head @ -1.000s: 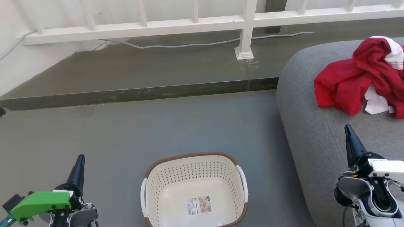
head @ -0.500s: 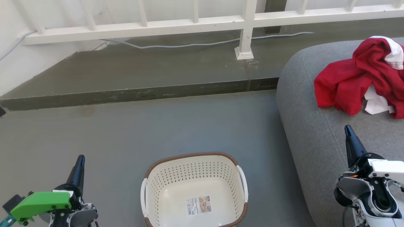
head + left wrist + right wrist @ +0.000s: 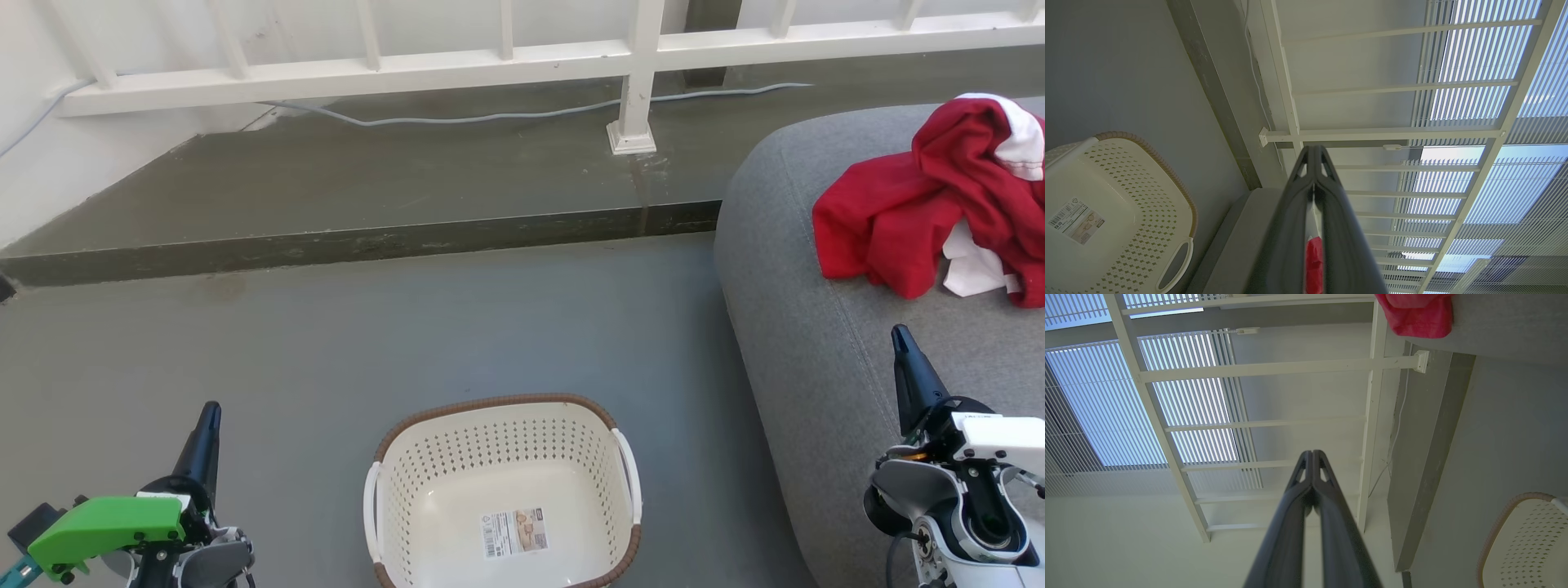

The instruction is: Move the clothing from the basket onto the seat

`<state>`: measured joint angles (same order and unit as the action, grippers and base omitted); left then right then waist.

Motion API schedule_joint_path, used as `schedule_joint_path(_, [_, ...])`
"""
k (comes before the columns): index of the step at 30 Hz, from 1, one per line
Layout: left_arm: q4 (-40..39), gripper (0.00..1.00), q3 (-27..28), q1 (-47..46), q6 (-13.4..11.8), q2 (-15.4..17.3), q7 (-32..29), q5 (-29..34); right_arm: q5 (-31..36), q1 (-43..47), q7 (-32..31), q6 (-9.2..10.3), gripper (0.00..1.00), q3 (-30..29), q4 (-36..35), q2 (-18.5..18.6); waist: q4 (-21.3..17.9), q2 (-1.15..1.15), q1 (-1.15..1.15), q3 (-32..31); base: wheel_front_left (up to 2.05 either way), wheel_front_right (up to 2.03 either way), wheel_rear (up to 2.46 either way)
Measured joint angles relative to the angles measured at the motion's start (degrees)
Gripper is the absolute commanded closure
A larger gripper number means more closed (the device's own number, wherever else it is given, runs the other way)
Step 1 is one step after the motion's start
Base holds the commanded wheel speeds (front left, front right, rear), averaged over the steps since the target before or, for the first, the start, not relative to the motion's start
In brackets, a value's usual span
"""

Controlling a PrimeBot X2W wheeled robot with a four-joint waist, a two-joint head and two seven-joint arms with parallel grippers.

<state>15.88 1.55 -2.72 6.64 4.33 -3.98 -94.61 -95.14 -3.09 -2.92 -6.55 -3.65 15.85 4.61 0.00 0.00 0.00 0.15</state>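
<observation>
The big grey seat (image 3: 816, 351) on the right carries the red-and-white clothing (image 3: 898, 220), heaped toward its far end. The perforated basket (image 3: 498, 453) on the floor (image 3: 408, 327) holds just its label sticker (image 3: 513, 533), so the job looks done. The left gripper (image 3: 210, 410) and right gripper (image 3: 899, 332) are pinched together, holding nothing.

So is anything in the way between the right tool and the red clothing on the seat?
Nothing visible. Only bare seat lies between the shut right tool and the clothing, which already rests on the seat. The basket holds just its label sticker.
</observation>
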Motion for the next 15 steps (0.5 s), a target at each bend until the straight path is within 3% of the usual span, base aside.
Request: schedule_joint_path(15, [0.09,1.00,0.03,-0.38,0.41,-0.02,0.00,0.00,0.00,-0.01,-0.16,0.00,1.00,-0.04,0.19,-0.01,0.00,0.00,0.00,-0.01,0.00,0.00,0.00])
